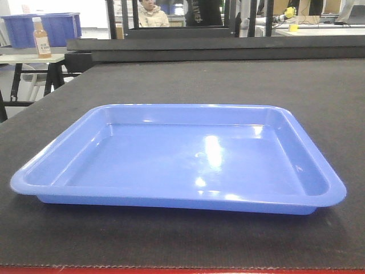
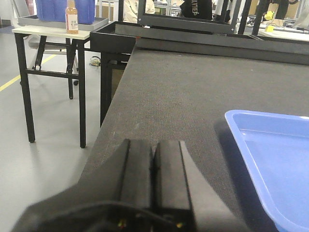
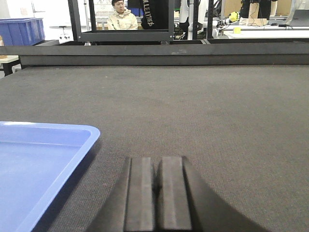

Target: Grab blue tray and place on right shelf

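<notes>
The blue tray [image 1: 177, 160] lies flat and empty on the black-topped table, filling the middle of the front view. Its far left corner [image 2: 270, 159] shows in the left wrist view and its far right corner [image 3: 38, 164] in the right wrist view. My left gripper [image 2: 153, 145] hovers over the table just left of the tray, shut, with nothing between its jaws. To the tray's right my right gripper [image 3: 155, 162] is also shut and empty. The right shelf is out of view. Neither gripper shows in the front view.
The black table [image 1: 239, 80] has a raised dark rail along its far edge. A side table [image 2: 53, 33] at the far left carries a bottle [image 1: 41, 37], with a dark-blue bin [image 1: 51, 27] behind it. People and racks stand behind. Floor drops off left of the table edge [image 2: 108, 125].
</notes>
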You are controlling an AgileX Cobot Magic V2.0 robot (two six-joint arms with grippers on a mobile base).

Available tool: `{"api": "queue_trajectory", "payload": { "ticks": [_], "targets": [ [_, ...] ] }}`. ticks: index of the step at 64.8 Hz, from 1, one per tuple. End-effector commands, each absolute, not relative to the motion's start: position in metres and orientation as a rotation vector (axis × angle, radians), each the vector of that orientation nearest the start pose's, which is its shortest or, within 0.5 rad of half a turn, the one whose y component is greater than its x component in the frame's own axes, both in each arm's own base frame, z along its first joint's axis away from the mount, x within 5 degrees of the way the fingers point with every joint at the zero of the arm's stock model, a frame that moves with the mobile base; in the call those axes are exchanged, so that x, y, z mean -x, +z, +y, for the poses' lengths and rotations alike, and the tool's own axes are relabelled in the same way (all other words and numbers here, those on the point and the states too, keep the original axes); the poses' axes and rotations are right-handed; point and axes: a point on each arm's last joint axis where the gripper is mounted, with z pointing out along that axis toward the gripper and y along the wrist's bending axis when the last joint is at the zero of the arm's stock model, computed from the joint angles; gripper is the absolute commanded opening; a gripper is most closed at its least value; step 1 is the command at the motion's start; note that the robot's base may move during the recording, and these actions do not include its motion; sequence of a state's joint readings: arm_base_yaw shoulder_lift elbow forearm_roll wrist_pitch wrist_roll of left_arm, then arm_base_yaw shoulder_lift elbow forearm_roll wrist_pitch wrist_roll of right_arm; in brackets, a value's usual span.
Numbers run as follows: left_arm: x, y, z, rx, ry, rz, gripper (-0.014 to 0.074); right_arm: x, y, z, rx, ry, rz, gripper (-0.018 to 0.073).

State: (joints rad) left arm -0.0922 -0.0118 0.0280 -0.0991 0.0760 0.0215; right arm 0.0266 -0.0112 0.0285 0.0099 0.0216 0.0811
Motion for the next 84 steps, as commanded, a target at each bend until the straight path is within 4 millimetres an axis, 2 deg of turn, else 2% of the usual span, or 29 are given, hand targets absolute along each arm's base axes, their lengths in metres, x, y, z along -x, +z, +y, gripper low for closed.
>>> {"api": "queue_trajectory", "payload": {
  "ticks": [1, 44, 49, 56, 60, 64, 73, 76, 80, 81, 82, 84],
  "targets": [
    [-0.056, 0.195, -0.005, -0.007, -0.145, 1.512, -0.0048, -0.053, 0.218, 0.001, -0.044, 0.084, 1.398, 0.0054],
    [-0.056, 0.195, -0.005, -0.007, -0.145, 1.512, -0.0048, -0.053, 0.220, 0.001, -0.044, 0.084, 1.381, 0.0054],
    [-0.056, 0.201, -0.005, -0.005, -0.140, 1.448, -0.0048, -0.052, 0.224, 0.001, -0.043, 0.086, 1.333, 0.0054],
    [-0.051, 0.228, -0.001, 0.172, -0.310, 1.291, -0.0048, -0.042, 0.251, 0.000, -0.058, 0.129, 1.048, 0.0054],
    [-0.048, 0.248, -0.004, 0.160, -0.344, 1.338, -0.0048, -0.032, 0.273, 0.001, -0.043, 0.125, 0.919, 0.0054],
    [-0.042, 0.271, -0.007, 0.122, -0.353, 1.396, -0.0048, -0.025, 0.294, 0.002, -0.021, 0.108, 0.896, 0.0054],
    [-0.032, 0.322, -0.006, -0.040, -0.168, 1.388, -0.0048, -0.019, 0.337, 0.001, -0.021, 0.078, 1.088, 0.0054],
    [-0.032, 0.337, -0.006, -0.075, -0.123, 1.413, -0.0048, -0.022, 0.345, 0.000, -0.032, 0.072, 1.221, 0.0054],
    [-0.036, 0.351, -0.007, -0.095, -0.118, 1.504, -0.0048, -0.027, 0.355, -0.001, -0.043, 0.064, 1.369, 0.0054],
    [-0.038, 0.355, -0.008, -0.099, -0.119, 1.531, -0.0048, -0.030, 0.351, -0.001, -0.048, 0.061, 1.440, 0.0054],
    [-0.040, 0.356, -0.008, -0.106, -0.121, 1.575, -0.0048, -0.030, 0.358, -0.001, -0.050, 0.059, 1.470, 0.0054],
    [-0.045, 0.359, -0.009, -0.117, -0.123, 1.660, -0.0048, -0.034, 0.359, -0.001, -0.059, 0.053, 1.587, 0.0054]
  ]
}}
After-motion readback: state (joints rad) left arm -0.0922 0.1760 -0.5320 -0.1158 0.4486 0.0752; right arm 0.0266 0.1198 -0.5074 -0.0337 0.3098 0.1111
